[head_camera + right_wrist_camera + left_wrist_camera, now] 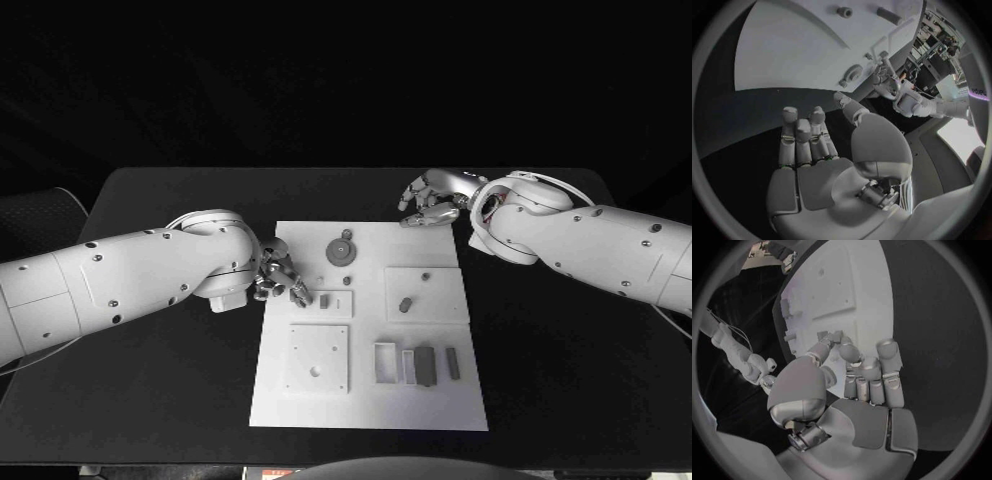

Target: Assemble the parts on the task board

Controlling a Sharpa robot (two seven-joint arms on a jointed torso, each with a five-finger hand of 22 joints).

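On the black desk (173,400) lies the white task board (433,400), long side running from 6 toward 12 o'clock. Nearest, at its 6 o'clock part, sit a square plate (319,358) at about 7 o'clock and a row of 2 white open frames and 2 grey parts (418,364) at about 5 o'clock. Mid-board, a small grey part (407,303) lies on a raised square. At 9 o'clock the left robot hand (281,277) hovers over the board's edge, fingers curled loosely with a small grey block between thumb and forefinger. Farther, a round grey part (340,250) rests near 12 o'clock. Beyond the board's 1 o'clock corner, the right robot hand (434,200) hangs with fingers spread, empty.
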